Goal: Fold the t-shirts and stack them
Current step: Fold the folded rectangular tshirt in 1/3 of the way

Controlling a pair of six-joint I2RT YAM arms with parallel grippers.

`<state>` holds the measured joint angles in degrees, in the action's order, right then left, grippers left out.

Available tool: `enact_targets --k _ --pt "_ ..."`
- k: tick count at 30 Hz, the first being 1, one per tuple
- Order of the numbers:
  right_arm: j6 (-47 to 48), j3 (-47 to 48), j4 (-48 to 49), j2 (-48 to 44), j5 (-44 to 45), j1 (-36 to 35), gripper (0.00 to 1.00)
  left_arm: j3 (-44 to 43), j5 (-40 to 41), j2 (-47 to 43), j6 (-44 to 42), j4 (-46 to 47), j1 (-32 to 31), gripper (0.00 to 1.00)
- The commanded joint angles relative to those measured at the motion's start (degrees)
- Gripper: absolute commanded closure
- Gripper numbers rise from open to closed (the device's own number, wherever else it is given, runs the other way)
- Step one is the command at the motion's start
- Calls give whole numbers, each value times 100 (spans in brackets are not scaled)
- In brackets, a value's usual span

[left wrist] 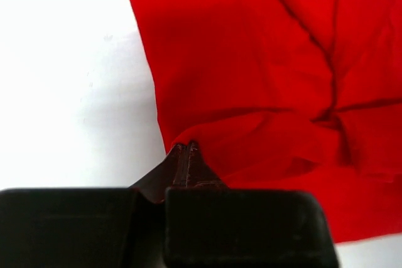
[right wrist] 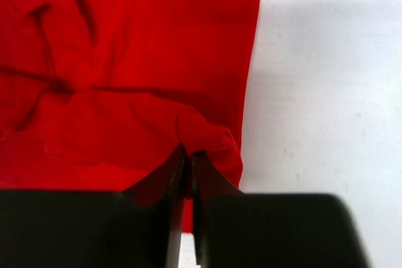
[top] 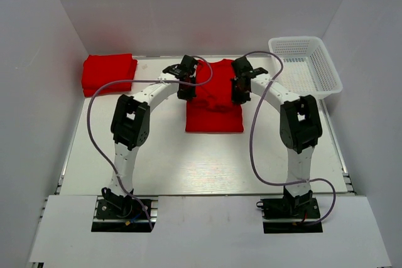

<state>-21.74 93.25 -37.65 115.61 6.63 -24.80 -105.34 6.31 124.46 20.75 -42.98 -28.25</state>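
1. The left tool (left wrist: pixel 185 150) has its fingers pressed together on the left edge of the red t-shirt (left wrist: pixel 251 80). The cloth puckers where the tips pinch it.
2. The right tool (right wrist: pixel 187 155) is likewise closed on the same shirt's right edge, with a small bunched fold just beside its tips.
3. This t-shirt lies mid-table, toward the far side, held between both tools. Its near part lies flat and squared, and its far part is rumpled, with creases running between the two grips.
4. The white table (top: pixel 188 161) is smooth and matt. Open surface stretches from the shirt's near hem to the arm bases, and also along both of its sides.
5. A pile of folded t-shirts (top: pixel 108 73) sits at the far left corner, well apart from the held one.
6. A white mesh basket (top: pixel 306 64) stands at the far right corner, near the right wall.
7. Plain white walls (top: pixel 201 10) close in the table on the left, far and right sides.
8. A purple cable (top: pixel 254 136) loops loosely over the surface beside each arm.
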Motion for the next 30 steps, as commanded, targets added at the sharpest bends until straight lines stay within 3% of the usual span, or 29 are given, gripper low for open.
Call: enact_targets --k 1,2,3,4,5,6,8,15,17,21,26,30 --pt "161 544 12 260 -162 124 86 -443 -156 209 -168 -43 83 99" --pt "161 571 47 321 -171 133 78 -644 -156 288 -168 -165 135 95" --pt "161 597 204 339 -206 185 59 -759 -86 419 -168 -245 136 72" --pt "196 641 223 348 -250 194 48 -873 -33 421 -168 -324 136 57" --pt "231 711 258 374 -250 195 37 -1066 63 482 -116 -455 196 25" --pt "266 825 232 366 -302 229 10 -1137 168 482 -115 -526 197 14" --pt "319 1018 153 340 -373 282 10 -1191 326 343 -54 -579 259 0" --pt "757 283 275 -703 -496 274 10 -463 538 -728 -54 -580 311 0" --pt "1021 -131 354 -882 -1057 239 10 -208 538 -975 24 -658 311 0" --pt "1198 -1140 793 -1400 -1577 89 10 1221 277 -1792 25 -231 259 0" --pt "1286 -1433 1259 -1279 -2112 -104 10 2490 -629 -2505 25 404 197 0" --pt "1181 -1240 1681 -954 -2298 -367 10 3193 -780 -2848 140 466 197 0"
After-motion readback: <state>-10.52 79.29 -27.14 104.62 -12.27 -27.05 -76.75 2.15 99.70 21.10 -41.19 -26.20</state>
